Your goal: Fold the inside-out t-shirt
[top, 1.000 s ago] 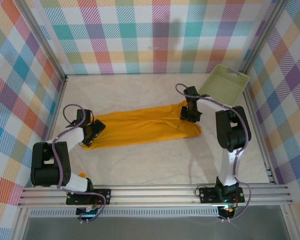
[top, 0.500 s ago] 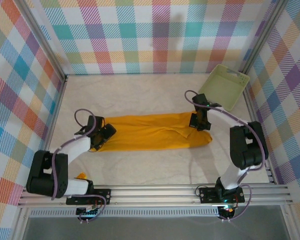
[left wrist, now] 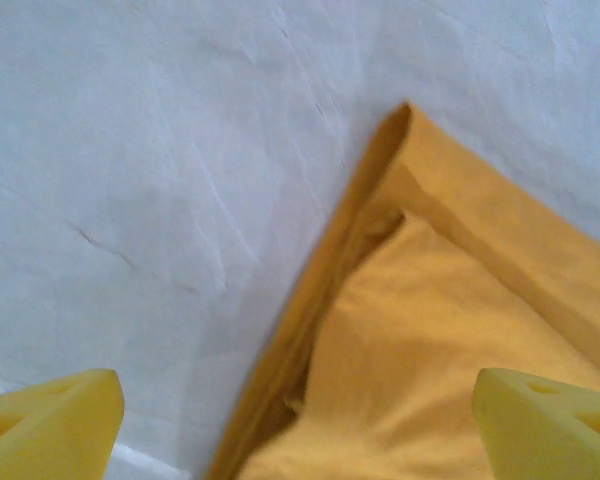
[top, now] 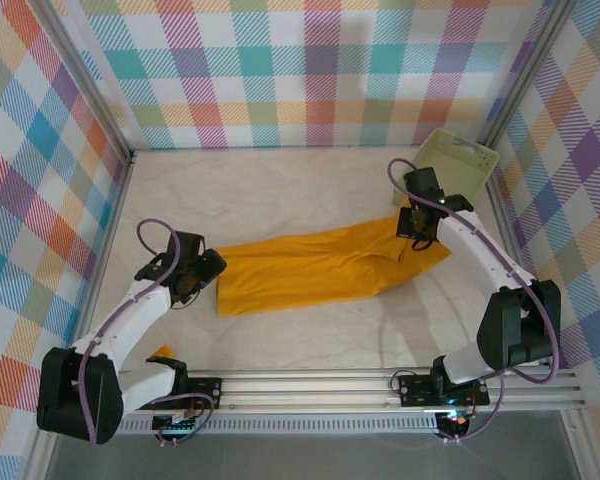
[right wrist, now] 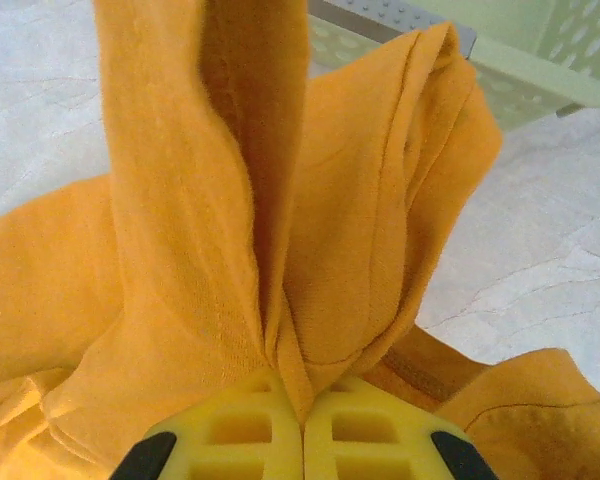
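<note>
The orange t-shirt [top: 320, 275] lay stretched in a long, narrow band across the middle of the white table [top: 280, 190], running from left to right and climbing a little toward the far right corner. Over at that right end, the right gripper [top: 415, 226] had its yellow fingers [right wrist: 240, 435] pressed tight together on a pinch of the cloth, and the wrist view showed the fabric rising from them in deep upright folds. Just beyond that bunched end sat the pale green basket [top: 460, 165], tilted against the corner, close to the shirt, though I could not tell whether they touched. At the other end, the left gripper [top: 205, 270] hung just beside the shirt's left edge, its two yellow fingers [left wrist: 50, 415] spread wide apart and holding nothing. Below them the far left corner of the shirt lay flat on the table, its hem folded over along the edge.
</note>
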### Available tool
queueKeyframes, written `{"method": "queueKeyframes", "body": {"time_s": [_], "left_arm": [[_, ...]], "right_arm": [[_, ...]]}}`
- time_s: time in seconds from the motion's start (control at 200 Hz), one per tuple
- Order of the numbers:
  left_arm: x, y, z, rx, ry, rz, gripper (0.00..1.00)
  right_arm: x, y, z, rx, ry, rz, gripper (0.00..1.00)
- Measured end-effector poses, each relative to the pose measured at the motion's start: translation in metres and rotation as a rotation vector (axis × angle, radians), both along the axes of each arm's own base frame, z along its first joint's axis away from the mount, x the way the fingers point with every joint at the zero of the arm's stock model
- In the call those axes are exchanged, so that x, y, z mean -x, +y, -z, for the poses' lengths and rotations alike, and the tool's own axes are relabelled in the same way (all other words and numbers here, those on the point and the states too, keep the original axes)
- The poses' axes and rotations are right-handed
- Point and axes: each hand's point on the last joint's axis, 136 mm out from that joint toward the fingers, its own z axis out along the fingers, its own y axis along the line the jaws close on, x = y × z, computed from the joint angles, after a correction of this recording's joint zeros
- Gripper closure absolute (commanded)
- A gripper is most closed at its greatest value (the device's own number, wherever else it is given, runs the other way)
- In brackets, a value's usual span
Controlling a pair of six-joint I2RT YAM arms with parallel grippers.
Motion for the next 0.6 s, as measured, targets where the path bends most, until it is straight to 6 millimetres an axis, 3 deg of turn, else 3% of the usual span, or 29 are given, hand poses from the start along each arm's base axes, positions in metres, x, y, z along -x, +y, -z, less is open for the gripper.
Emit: {"method": "queueKeyframes", "body": {"time_s": [0.245,0.415,0.6], "left_arm": [[-0.001,-0.005,0.043,-0.006,0.158,0.044,0.13],[-0.006,-0.022,0.038,0.015,0.128,0.109,0.14],[-0.023,-0.079,0.007,0.024,0.038,0.276,0.14]], "right_arm": [[0.0,0.012,-0.01,0.036,0.012,-0.047,1.0],[0.011,-0.004,0.014,0.033,0.063,0.021,1.0],[0.032,-0.031,0.049,0.041,0.151,0.111,1.0]]}}
